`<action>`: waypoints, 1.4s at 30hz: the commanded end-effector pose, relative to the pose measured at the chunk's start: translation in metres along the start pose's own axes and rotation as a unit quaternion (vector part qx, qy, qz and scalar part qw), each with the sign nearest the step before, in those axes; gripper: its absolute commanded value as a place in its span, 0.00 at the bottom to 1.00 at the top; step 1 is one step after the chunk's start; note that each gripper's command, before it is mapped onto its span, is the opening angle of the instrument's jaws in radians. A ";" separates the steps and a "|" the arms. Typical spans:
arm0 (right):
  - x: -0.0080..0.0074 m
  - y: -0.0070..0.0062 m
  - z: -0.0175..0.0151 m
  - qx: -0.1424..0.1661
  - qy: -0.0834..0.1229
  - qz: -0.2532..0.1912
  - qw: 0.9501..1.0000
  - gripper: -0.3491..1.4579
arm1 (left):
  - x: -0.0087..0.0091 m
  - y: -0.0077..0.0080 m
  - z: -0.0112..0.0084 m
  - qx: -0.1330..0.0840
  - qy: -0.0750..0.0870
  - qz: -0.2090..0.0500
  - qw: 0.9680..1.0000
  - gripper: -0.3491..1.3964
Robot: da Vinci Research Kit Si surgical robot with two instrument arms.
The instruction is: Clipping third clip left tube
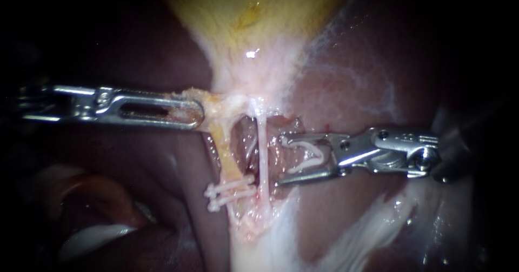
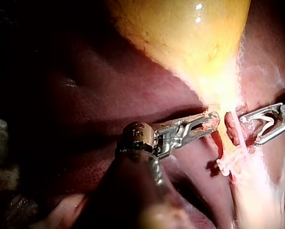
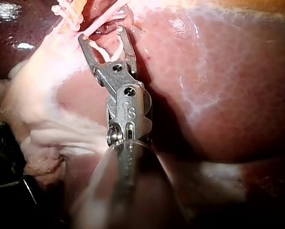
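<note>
Approach for the third clip: steel right instrument (image 1: 280,160), jaws spread wide but gripping an open white V-shaped clip (image 1: 318,154) from both sides, tips just beside the thin pale right tube (image 1: 263,153), not yet around the thicker yellowish left tube (image 1: 227,153). Next, likely: reach past the thin tube, straddle the left one above its two white clips (image 1: 232,188), then squeeze. Slotted steel left instrument (image 1: 197,112) clenched on the neck of the yellow gallbladder (image 1: 243,12), holding that tube taut

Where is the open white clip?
Endoscope view: the open white V-shaped clip sits at the tip of the right instrument, right of the thin pale tube.
</note>
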 end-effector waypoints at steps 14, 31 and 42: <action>0.0026 -0.0010 0.0001 0.008 0.026 0.014 1.000 0.46 | 0.0001 -0.0001 0.0000 0.000 0.000 0.000 1.000 0.00; 0.0021 -0.0011 0.0048 0.013 0.027 0.011 0.999 0.46 | 0.0001 -0.0003 0.0000 -0.001 0.000 0.000 1.000 0.00; 0.0023 -0.0007 0.0085 0.020 0.027 0.014 0.999 0.47 | 0.0001 -0.0005 0.0000 -0.001 -0.001 -0.001 1.000 0.00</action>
